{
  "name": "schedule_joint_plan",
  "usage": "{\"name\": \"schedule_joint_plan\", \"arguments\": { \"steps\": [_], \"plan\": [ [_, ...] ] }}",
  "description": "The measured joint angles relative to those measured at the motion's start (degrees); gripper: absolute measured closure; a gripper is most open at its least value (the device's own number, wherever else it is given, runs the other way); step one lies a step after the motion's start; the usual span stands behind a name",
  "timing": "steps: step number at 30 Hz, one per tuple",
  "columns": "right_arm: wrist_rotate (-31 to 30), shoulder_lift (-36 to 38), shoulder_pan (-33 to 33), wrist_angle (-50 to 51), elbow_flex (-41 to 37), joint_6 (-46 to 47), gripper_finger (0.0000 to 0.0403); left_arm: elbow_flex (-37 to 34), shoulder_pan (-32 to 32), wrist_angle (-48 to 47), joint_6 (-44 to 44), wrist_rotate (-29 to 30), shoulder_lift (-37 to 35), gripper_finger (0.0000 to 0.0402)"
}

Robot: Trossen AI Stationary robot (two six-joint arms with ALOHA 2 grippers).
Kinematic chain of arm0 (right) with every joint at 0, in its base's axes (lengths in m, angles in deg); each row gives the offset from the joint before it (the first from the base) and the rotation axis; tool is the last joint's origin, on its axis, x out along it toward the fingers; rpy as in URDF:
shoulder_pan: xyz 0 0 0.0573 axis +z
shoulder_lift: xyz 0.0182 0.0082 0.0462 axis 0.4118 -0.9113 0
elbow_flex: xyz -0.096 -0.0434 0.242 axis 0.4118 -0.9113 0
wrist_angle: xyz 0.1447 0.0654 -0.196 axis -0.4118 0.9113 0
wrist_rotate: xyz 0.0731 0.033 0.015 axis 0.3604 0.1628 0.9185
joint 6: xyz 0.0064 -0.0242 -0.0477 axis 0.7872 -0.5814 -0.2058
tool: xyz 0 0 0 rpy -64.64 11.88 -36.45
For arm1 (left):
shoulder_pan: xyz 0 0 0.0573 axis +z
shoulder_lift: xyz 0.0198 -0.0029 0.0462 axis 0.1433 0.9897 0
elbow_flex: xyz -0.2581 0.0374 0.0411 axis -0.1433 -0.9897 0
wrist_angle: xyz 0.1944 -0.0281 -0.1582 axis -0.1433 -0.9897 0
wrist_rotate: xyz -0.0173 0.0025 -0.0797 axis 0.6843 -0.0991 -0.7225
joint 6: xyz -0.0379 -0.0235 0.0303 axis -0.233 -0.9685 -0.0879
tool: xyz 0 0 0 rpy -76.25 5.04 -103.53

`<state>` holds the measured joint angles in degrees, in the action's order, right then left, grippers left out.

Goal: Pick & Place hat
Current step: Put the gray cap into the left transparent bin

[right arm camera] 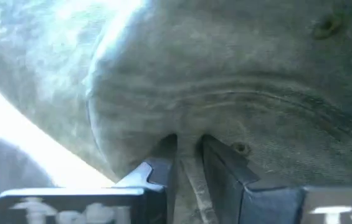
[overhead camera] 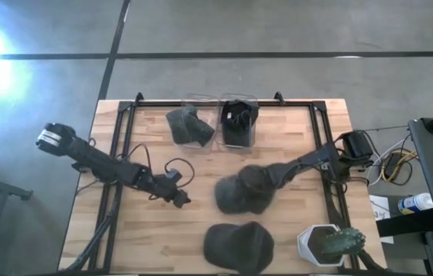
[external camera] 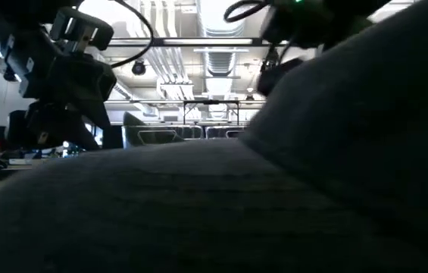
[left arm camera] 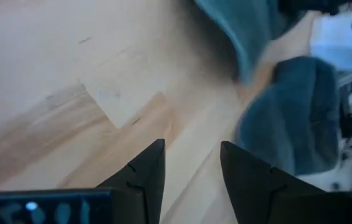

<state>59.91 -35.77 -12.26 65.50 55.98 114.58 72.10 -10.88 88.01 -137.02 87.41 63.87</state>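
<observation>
A: Where is the hat?
B: The grey cap (overhead camera: 241, 190) sits mid-table; the right gripper (right arm camera: 187, 163) pinches its fabric, seemingly lifting it.
A: And the left gripper (left arm camera: 191, 163)?
B: Fingers spread above bare wooden table (overhead camera: 124, 230), near another cap (overhead camera: 237, 245).

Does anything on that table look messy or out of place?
One hat sits crumpled and half out of its clear bin at the far edge. The right gripper pinches another hat mid-table.
</observation>
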Motion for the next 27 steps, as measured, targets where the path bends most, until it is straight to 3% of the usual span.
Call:
{"name": "schedule_joint_plan", "arguments": {
  "steps": [8,14,22,27],
  "plan": [
    [-1.0,0.0,-8.8,-0.6,5.3,-9.7,0.0335,-1.6,-0.5,1.7,-7.6,10.6,0.0,0.0255],
    [0.5,0.0,-10.3,-0.5,7.4,-11.6,0.0335,-1.7,-0.3,0.6,-10.7,20.6,0.5,0.0255],
    [-1.3,-0.2,-9.0,-0.3,3.7,-8.8,0.0335,-1.0,0.9,11.7,-12.9,21.3,10.5,0.0254],
    [-2.3,-0.1,-9.0,-0.6,3.1,-9.5,0.0335,2.1,2.5,12.2,-14.6,21.6,17.9,0.0254]
  ]
}}
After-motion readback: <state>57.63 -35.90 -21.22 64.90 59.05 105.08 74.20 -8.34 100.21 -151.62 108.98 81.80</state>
